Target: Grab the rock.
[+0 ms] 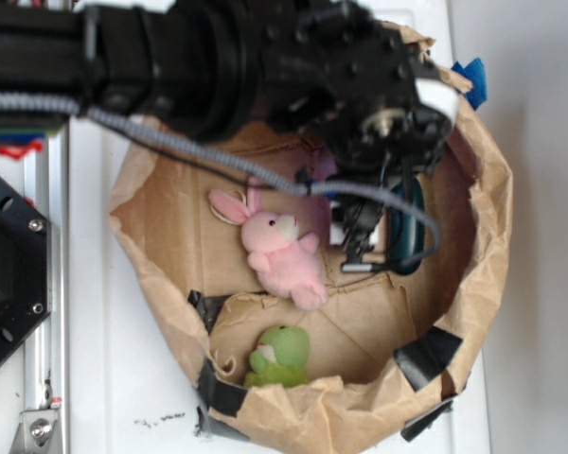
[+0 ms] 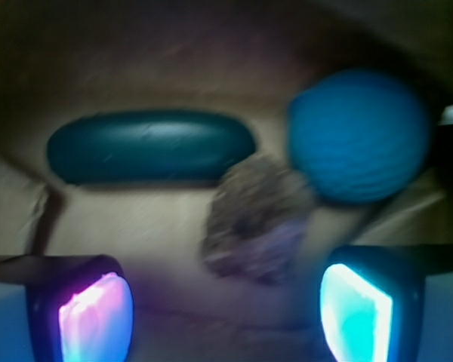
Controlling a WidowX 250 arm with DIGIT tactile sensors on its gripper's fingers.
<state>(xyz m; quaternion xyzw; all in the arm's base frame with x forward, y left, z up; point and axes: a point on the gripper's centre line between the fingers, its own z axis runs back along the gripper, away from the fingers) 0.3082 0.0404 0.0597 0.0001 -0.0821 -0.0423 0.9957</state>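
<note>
In the wrist view the rock [image 2: 257, 220], a lumpy mottled brown lump, lies on the brown paper floor just ahead of my gripper [image 2: 225, 317] and slightly right of its centre line. The gripper is open, and the two lit pads [image 2: 94, 317] stand wide apart with only paper between them. The rock touches nothing of the gripper. In the exterior view the gripper [image 1: 357, 257] hangs low inside the paper-lined basin, and the arm hides the rock there.
A smooth dark teal oval [image 2: 151, 145] [image 1: 412, 236] lies behind the rock to the left, and a textured blue ball [image 2: 359, 136] sits close behind it on the right. A pink bunny [image 1: 282, 251] and a green frog toy [image 1: 279, 357] lie within the crumpled paper wall [image 1: 488, 236].
</note>
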